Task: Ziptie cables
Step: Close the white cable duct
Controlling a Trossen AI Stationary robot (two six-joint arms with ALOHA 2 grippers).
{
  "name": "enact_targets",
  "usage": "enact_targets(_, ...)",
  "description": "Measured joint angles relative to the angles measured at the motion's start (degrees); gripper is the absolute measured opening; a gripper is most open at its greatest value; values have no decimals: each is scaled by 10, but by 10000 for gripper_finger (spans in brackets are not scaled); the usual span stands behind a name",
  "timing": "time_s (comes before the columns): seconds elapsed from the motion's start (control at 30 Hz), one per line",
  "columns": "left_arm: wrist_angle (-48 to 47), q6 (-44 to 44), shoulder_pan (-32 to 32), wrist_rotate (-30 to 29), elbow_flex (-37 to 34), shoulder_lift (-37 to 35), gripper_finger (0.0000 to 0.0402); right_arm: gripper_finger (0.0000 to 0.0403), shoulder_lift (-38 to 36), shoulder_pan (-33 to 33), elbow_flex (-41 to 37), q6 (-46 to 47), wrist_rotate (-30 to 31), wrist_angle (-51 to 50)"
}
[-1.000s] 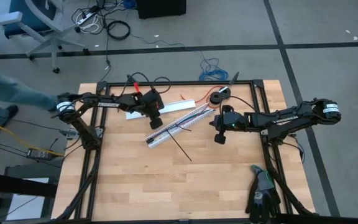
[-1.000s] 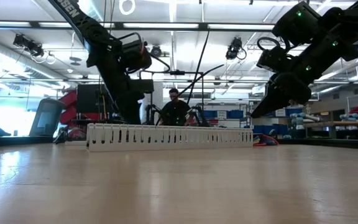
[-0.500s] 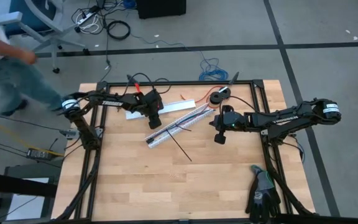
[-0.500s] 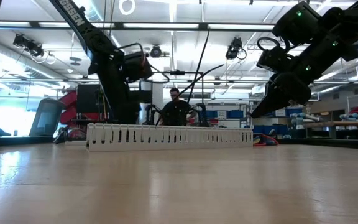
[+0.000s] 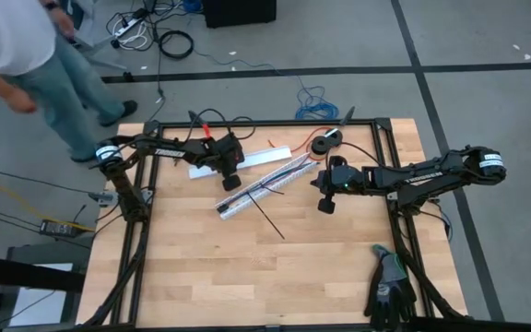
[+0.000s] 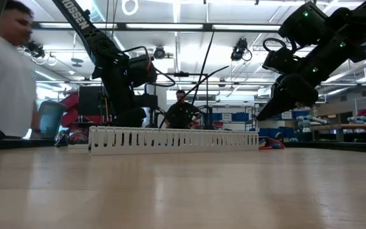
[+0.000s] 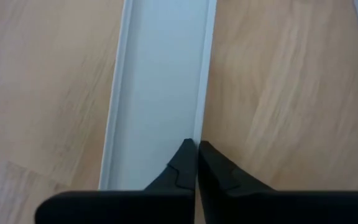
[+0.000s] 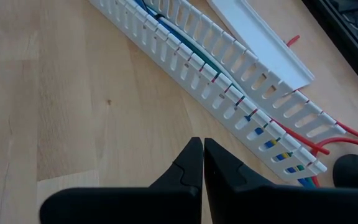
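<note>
The cables, red, green and blue wires, lie inside a white slotted duct that runs slantwise across the table's far half. A flat white cover strip lies on the table just beyond it. My left gripper points down at the cover's middle and is shut on its rim. My right gripper hangs shut above the table near the duct's right end, holding nothing. A thin black strip sticks up from the duct into the air. My left gripper pinches the white cover's raised long rim, which runs straight into the slit between the two fingertips. The fingers come steeply from above and lie along the rim. The cover lies flat on the table.
A black round spool sits at the far edge by the duct's right end, with red wires trailing from the duct toward it. A dark glove lies at the near right corner. A person walks past the far left corner.
My left gripper has sunk a little toward the white cover. My right arm has kept still. The person has walked along the far left side of the table.
</note>
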Motion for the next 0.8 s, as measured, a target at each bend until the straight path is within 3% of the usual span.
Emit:
enact_targets(0.67,-128,-34,-45,-15,85,-23,0,4,0,-3,0,-35,0,12)
enact_targets(0.8,-143,-39,-57,-41,101,-23,0,4,0,-11,0,-40,0,21)
